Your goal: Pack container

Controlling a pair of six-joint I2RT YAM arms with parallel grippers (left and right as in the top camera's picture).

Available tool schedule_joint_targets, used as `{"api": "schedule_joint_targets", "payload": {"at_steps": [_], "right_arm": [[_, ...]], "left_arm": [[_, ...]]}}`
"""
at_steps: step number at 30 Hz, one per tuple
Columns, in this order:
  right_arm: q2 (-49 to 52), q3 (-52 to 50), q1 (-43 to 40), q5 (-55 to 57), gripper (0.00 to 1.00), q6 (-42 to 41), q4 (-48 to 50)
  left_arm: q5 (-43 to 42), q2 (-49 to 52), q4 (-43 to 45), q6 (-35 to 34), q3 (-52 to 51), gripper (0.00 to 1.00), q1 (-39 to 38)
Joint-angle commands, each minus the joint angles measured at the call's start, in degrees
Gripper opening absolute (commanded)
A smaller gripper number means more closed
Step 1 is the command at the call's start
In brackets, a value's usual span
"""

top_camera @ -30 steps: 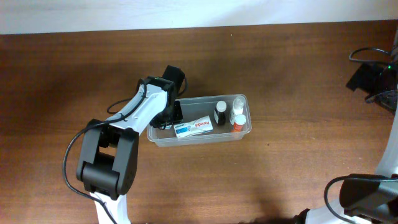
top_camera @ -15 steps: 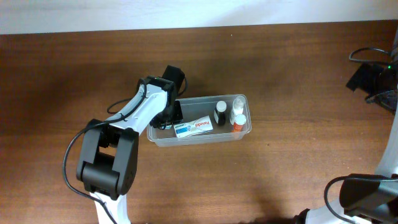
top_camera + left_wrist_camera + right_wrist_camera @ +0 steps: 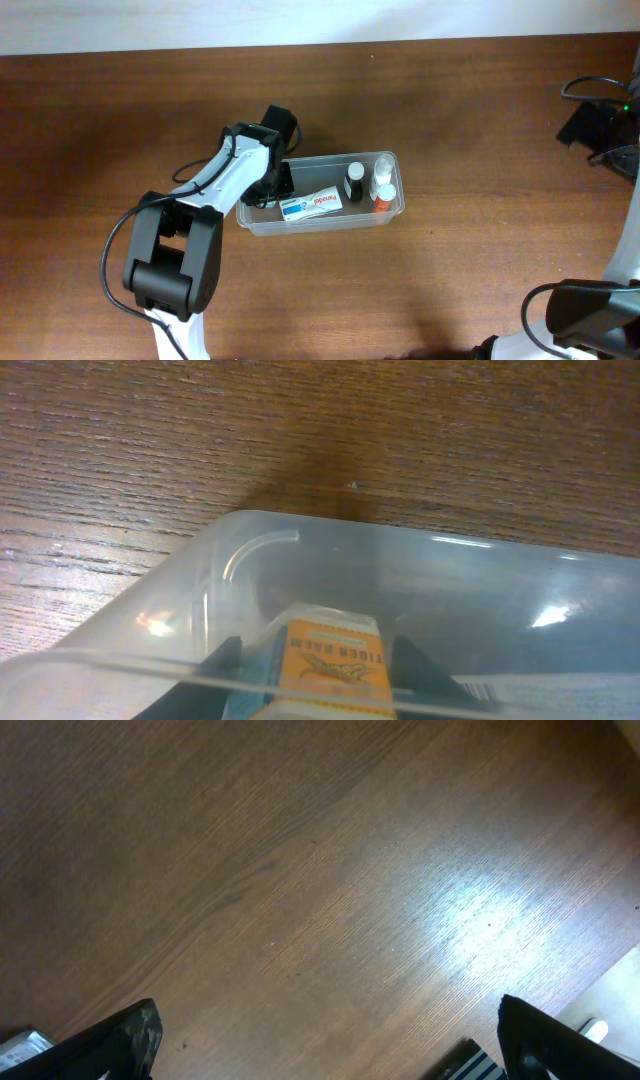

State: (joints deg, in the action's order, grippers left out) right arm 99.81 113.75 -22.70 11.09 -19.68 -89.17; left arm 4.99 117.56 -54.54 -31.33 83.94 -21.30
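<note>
Container (image 3: pixel 320 228), a clear tub, lies near the middle of the desk (image 3: pixel 480 100). At its right end stand three small bottles: one w/ dark body (image 3: pixel 354 181), a white one (image 3: pixel 381 172) and one w/ orange cap (image 3: pixel 384 196). A Panadol box (image 3: pixel 311 204) lies flat in the middle. The left arm (image 3: pixel 232 172) reaches into the tub's left end. In the left wrist view, seen through the tub wall (image 3: pixel 420 550), the left jaws look clamped on a small orange box (image 3: pixel 328 660), one finger on each side. Whether this box touches the tub floor I cannot tell. The right jaws are wide apart over bare desk, well apart from the tub, holding nothing.

Judgement: the step in hand is to set the orange box down, and the packing seems nearly finished. Risks from here:
1) If the jaws let go while the box hangs above the floor, it can tip over or land on the Panadol box.
2) The box is just beside the left wall, so an opening finger may press the wall and shove the light tub.
3) On the way out a finger may catch the rim and lift or drag the tub, esp. as nothing holds it. Then the bottles could fall.
</note>
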Motion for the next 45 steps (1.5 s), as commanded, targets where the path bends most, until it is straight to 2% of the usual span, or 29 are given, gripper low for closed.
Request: {"api": "schedule_joint_targets", "payload": {"at_steps": [1,15,20,30,38,41,45], "right_arm": [[-1.57,0.92,-0.20,0.09,0.98,-0.33,0.00],[-1.57,0.92,-0.20,0.09,0.98,-0.33,0.02],[-1.57,0.92,-0.20,0.09,0.98,-0.33,0.02],[-1.57,0.92,-0.20,0.09,0.98,-0.33,0.00],[-1.57,0.92,-0.20,0.09,0.98,-0.33,0.02],[-1.57,0.92,-0.20,0.09,0.98,-0.33,0.02],[-1.57,0.92,-0.20,0.09,0.98,-0.33,0.00]], "left_arm": [[0.87,0.42,0.11,-0.79,-0.44,0.47,0.22],[0.87,0.39,0.09,-0.68,-0.20,0.49,0.24],[0.87,0.39,-1.53,2.82,2.91,0.49,0.33],[1.07,0.28,-10.88,4.22,15.58,0.50,0.31],[1.07,-1.99,-23.37,6.73,28.11,0.50,0.33],[1.33,-5.75,-26.84,9.97,30.10,0.60,0.31],[6.14,-13.33,-32.13,10.23,30.16,0.73,0.20]]}}
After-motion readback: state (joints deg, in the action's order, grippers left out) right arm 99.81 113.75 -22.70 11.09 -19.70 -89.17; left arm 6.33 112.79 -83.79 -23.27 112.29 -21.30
